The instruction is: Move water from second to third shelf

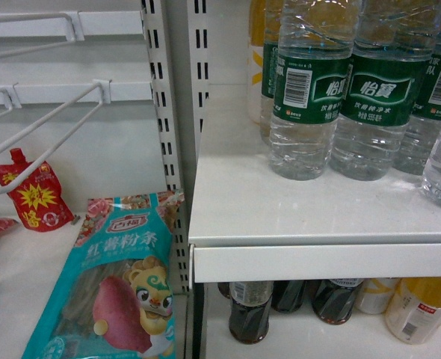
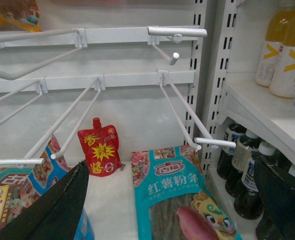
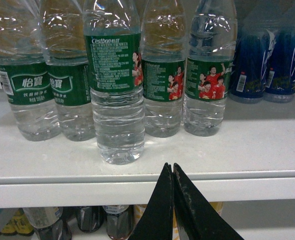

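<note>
Several bottles of water with green labels stand in a row on a white shelf (image 3: 227,150). One water bottle (image 3: 116,100) stands forward of the row, near the shelf's front edge. My right gripper (image 3: 170,166) is shut and empty, just before the shelf edge, low and slightly right of that bottle. In the head view the water (image 1: 310,97) stands at the upper right on the shelf (image 1: 280,224), and neither gripper shows there. My left gripper (image 2: 171,162) is open, its fingers (image 2: 52,210) spread wide over the neighbouring bay, holding nothing.
Dark bottles (image 1: 250,310) and orange drink bottles (image 1: 422,307) fill the shelf below the water. Blue bottles (image 3: 267,60) stand right of the row. In the left bay lie a teal noodle packet (image 2: 177,195) and a red pouch (image 2: 100,150) under white peg hooks (image 2: 187,115).
</note>
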Motion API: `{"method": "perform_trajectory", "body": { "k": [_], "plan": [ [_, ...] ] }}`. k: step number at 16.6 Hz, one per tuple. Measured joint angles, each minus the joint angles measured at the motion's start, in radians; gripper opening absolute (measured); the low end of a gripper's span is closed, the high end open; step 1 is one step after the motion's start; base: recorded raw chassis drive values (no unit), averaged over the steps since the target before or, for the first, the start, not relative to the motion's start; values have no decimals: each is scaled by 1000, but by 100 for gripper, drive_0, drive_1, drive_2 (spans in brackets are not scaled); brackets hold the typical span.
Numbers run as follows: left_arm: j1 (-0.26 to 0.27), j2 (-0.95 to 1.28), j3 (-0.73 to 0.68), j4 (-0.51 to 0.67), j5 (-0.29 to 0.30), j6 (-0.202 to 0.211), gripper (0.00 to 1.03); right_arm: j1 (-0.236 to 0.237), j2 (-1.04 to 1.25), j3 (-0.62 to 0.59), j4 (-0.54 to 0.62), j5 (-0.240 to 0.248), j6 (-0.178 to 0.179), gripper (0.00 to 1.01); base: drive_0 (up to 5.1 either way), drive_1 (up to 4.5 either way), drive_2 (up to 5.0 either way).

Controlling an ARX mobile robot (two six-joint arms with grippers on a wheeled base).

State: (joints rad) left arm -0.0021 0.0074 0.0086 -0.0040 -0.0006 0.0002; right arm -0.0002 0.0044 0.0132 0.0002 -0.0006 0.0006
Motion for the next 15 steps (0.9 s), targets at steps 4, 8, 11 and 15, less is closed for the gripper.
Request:
{"method": "perform_trajectory", "body": {
  "k": [4, 8, 11, 15],
  "plan": [
    [0, 0, 0, 0, 0, 0, 98, 0, 0, 0, -4, 0, 0, 2, 0, 0, 0],
    [0, 0, 0, 0, 0, 0, 98, 0, 0, 0, -3, 0, -1, 20, 0, 0, 0],
    [0, 0, 0, 0, 0, 0, 98, 0, 0, 0, -3, 0, -1, 40, 0, 0, 0],
    [0, 0, 0, 0, 0, 0, 98, 0, 0, 0, -3, 0, -1, 77, 0, 0, 0]
  ]
}}
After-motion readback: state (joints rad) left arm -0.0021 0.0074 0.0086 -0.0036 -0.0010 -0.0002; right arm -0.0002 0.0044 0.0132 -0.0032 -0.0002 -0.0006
